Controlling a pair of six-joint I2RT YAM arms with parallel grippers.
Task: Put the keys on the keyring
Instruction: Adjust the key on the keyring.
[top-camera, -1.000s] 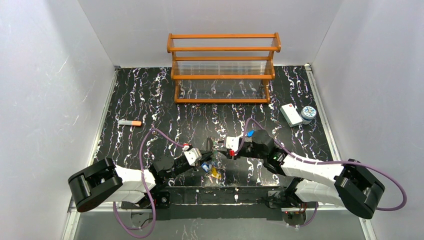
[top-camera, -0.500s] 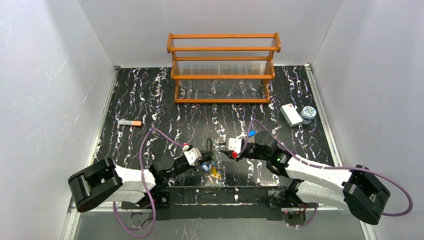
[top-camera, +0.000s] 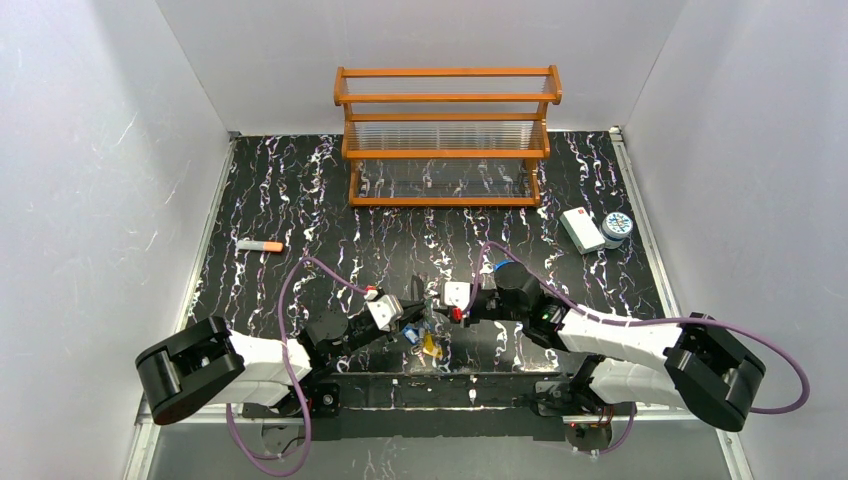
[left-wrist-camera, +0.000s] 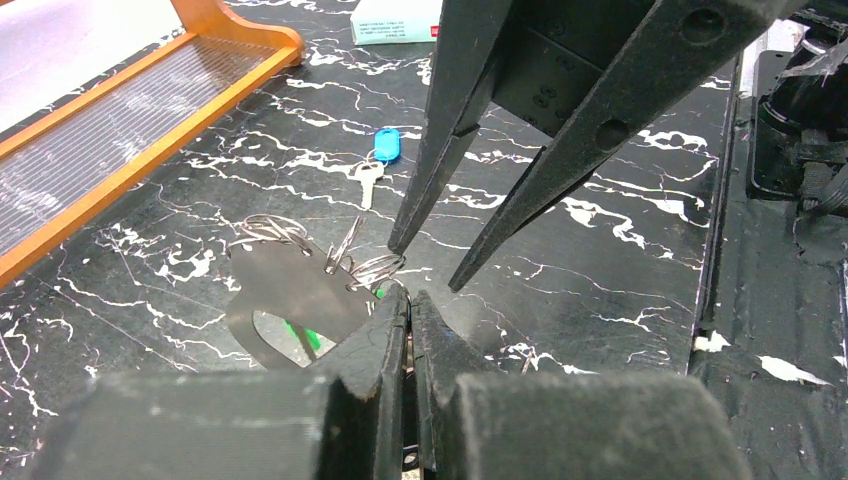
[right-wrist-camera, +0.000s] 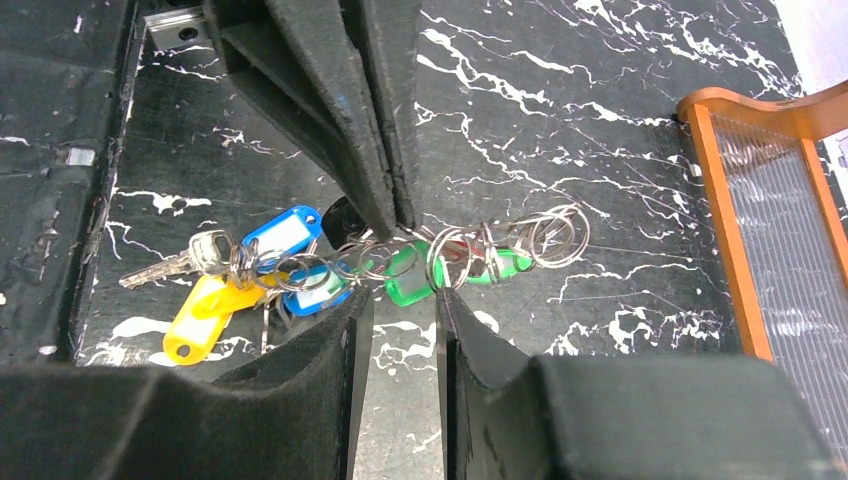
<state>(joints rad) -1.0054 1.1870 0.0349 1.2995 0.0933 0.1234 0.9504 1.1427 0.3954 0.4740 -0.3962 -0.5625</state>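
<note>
— What kind of place is this?

— It looks like a robot laboratory, a closed test cell. Plain white walls (top-camera: 100, 200) stand behind the wooden rack (top-camera: 447, 135) and on both sides of it, around a black marbled table (top-camera: 300, 190).

— What else shows it?

— In front of the rack, at the near edge, two arms (top-camera: 260, 355) are bolted side by side, with purple cables (top-camera: 281, 300). Small props lie about: a white box (top-camera: 577, 228) and a round tin (top-camera: 618, 226) right of the rack, an orange-tipped stick (top-camera: 260, 245) to its front left.
</note>
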